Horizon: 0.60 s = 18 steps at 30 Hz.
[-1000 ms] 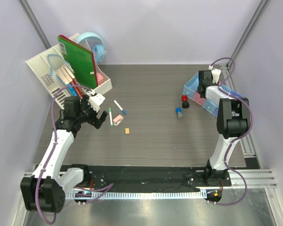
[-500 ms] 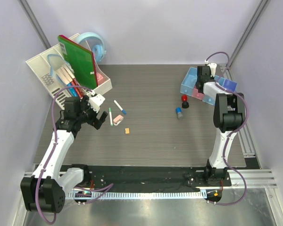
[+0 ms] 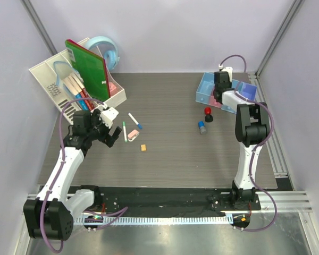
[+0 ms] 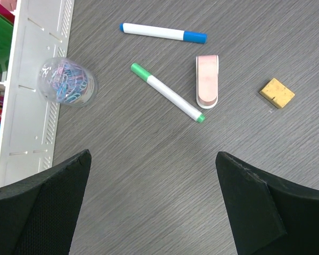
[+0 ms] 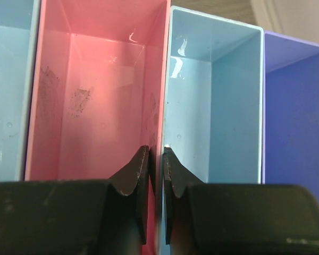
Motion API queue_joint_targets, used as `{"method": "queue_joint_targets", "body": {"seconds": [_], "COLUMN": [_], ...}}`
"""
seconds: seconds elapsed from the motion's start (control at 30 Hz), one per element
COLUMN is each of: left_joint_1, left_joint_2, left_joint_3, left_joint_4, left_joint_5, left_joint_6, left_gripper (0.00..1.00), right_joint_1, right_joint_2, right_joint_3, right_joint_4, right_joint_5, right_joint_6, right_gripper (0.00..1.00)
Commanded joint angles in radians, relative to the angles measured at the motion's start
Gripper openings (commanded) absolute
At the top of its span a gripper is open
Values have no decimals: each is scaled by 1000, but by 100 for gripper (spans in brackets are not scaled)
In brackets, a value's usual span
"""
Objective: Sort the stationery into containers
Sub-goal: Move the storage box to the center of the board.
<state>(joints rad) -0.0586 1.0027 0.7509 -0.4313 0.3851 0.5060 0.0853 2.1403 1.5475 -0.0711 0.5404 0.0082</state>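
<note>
The row of four joined bins (image 3: 204,91) is sitting at the table's far right corner, and my right gripper (image 5: 155,159) is pinching the wall between its pink bin (image 5: 95,106) and blue bin (image 5: 212,117). A red-and-black cylinder (image 3: 208,113) and a blue-grey cylinder (image 3: 202,127) are standing just nearer. Toward the left edge, the blue-capped pen (image 4: 162,33), green-capped pen (image 4: 167,99), pink stapler (image 4: 207,81) and orange block (image 4: 276,93) are lying close together.

The dark wood-grain table (image 3: 170,159) carried a white desk organizer (image 3: 45,74) toward ten o'clock. A pair of light-blue headphones stood behind it at eleven, and a clear jar of paper clips (image 4: 68,82) sat just beside its front. Around nine o'clock, near the centre, lay a blue-capped pen (image 3: 134,121), a green-capped pen (image 3: 125,130), a pink stapler (image 3: 132,135) and an orange block (image 3: 143,147). At two o'clock a red-and-black cylinder (image 3: 208,115) and a blue-grey cylinder (image 3: 202,127) stood close together. The row of bins (image 3: 202,91) sat farther out, at one o'clock.
</note>
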Motion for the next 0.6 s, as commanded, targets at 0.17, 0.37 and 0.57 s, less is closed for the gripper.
{"method": "queue_joint_targets", "body": {"seconds": [0.17, 0.37, 0.57], "left_joint_1": [3, 3, 3], "left_joint_2": [-18, -22, -24], "left_joint_3": [-44, -64, -82], "left_joint_4": [60, 82, 92], "left_joint_5": [-9, -8, -3], "left_joint_6": [-38, -53, -60], "left_gripper": [100, 100, 100], "right_joint_1": [166, 217, 278], "right_joint_2": [81, 135, 168], "right_joint_3": [126, 212, 255], "right_joint_4": [19, 10, 8], "right_joint_5": [6, 26, 33], "right_joint_6": [-79, -86, -70], "right_gripper": [7, 6, 6]}}
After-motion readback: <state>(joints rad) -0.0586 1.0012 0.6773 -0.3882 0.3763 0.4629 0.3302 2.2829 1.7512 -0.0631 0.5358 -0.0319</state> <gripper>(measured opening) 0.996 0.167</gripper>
